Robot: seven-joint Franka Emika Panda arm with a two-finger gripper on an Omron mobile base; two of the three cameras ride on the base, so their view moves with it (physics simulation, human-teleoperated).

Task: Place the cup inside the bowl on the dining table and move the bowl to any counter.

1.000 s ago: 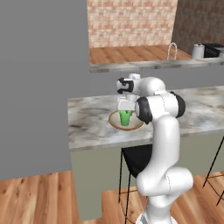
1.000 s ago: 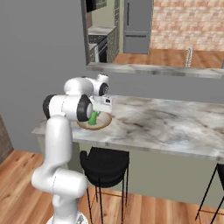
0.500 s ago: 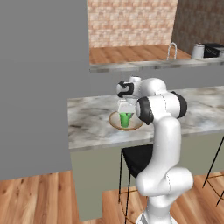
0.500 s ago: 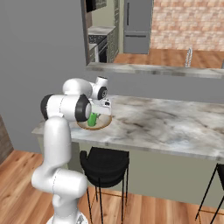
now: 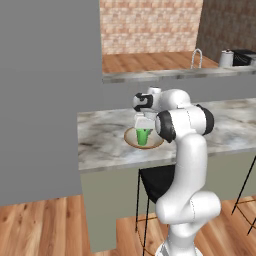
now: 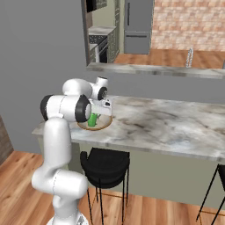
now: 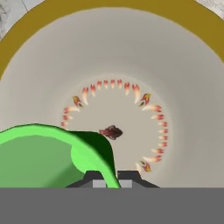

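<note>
Looking down the hand view, I have the cup right at the gripper, its green rim wall running between the two dark tips, and directly beyond it the beige floor of the bowl with its ring of small red flame marks. That is the relation my next move hangs on: the cup stands upright, long axis vertical, and lies straight under the claw and over the bowl's inside, a little off its centre, so from here the way on is simply down and then let go. From the left base view the cup reads as sitting within the bowl on the dining table, though I cannot tell whether its base is already resting on the bowl floor or just clear of it (the wrist hides the top of it). The claw is pinched nearly shut on the cup's rim, one tip inside the wall and one outside. I judge the first half of the task close to done; the counter behind is where the bowl must go afterwards.
</note>
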